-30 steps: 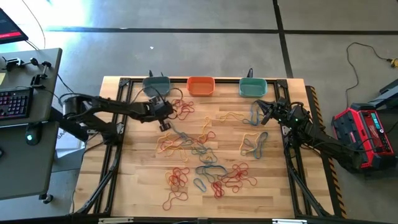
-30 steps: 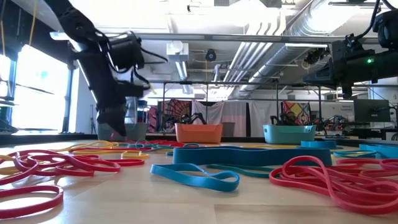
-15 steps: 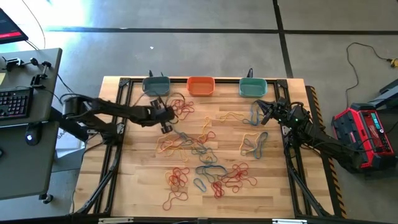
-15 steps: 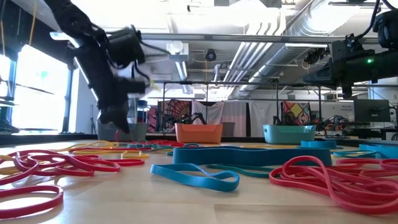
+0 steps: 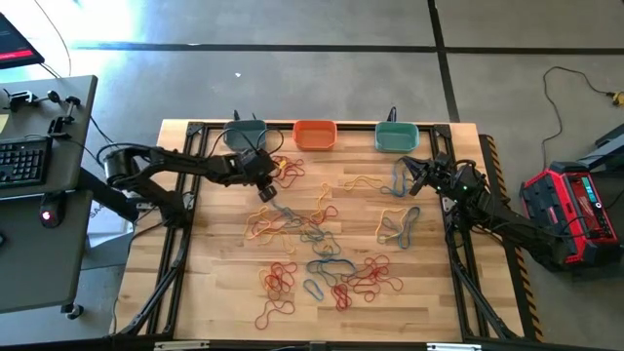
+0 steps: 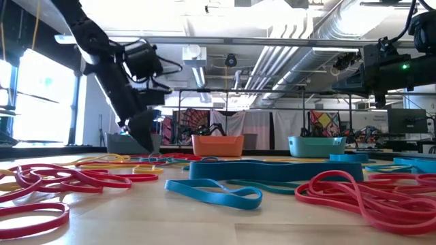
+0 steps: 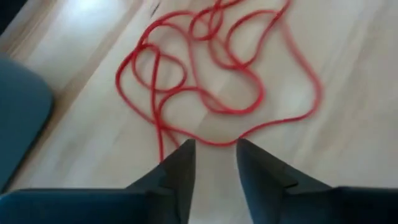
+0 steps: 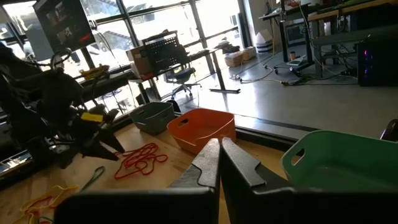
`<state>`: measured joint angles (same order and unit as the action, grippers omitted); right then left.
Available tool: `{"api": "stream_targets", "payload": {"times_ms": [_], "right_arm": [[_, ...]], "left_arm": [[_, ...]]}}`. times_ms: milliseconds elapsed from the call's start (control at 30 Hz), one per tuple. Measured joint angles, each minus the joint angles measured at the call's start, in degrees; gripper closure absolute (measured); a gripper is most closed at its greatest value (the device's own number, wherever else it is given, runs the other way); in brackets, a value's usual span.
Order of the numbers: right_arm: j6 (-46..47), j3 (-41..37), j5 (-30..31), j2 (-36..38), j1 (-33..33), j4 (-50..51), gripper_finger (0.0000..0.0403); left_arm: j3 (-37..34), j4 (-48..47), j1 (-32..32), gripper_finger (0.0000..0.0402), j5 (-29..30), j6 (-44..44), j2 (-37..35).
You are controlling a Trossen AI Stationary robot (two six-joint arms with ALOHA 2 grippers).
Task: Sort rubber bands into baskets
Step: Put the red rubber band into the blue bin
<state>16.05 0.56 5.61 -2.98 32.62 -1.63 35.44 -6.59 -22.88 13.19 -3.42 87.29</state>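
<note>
Rubber bands in red, yellow and blue lie scattered over the wooden table [image 5: 224, 292]. Three baskets stand along the far edge: grey-blue [image 5: 245, 134], orange [image 5: 315, 135] and teal-green [image 5: 396, 136]. My left gripper [image 7: 214, 149] is open and tipped down, low over the table just in front of the grey-blue basket. Its fingertips stand at the near edge of a tangle of red rubber bands [image 7: 205, 93]. My right gripper [image 8: 219, 149] is shut on nothing and hovers in front of the teal-green basket [image 8: 342, 165]. My left gripper comes slanting down from the table's left. Its two fingertips [image 7: 185, 149] stand just short of the nearest strand [image 7: 214, 143] of the red tangle, which lies flat on the table. Whether they touch that strand I cannot tell.
The thickest heap of bands [image 5: 322, 263] lies mid-table and toward the near edge; wide blue and red bands [image 6: 272, 170] fill the low view's foreground. Black frame rails [image 5: 190, 224] run along both table sides. A desk with a keyboard [image 5: 24, 161] stands left, a red unit [image 5: 570, 205] right.
My left gripper has moved a little toward the table's right and far edges, closer to the red tangle by the grey-blue basket, and the arm has stretched out. The bands lie as before.
</note>
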Motion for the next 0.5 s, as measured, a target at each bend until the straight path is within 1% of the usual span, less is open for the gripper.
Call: {"api": "stream_targets", "payload": {"times_ms": [167, 300, 367, 500], "right_arm": [[0.0, 0.0, 0.0, 0.0, 0.0, 0.0, 0.0402], [0.0, 0.0, 0.0, 0.0, 0.0, 0.0, 0.0402], [0.0, 0.0, 0.0, 0.0, 0.0, 0.0, 0.0402], [0.0, 0.0, 0.0, 0.0, 0.0, 0.0, 0.0402]], "left_arm": [[0.0, 1.2, -0.4, 0.0253, 4.8, 0.1, 3.1], [0.2, 1.6, -0.3, 0.0246, 9.3, 1.6, 4.1], [0.2, 1.4, -0.3, 0.0246, 9.7, 3.0, 4.3], [0.2, 0.8, -0.4, 0.0253, 7.4, 6.8, 4.3]]}}
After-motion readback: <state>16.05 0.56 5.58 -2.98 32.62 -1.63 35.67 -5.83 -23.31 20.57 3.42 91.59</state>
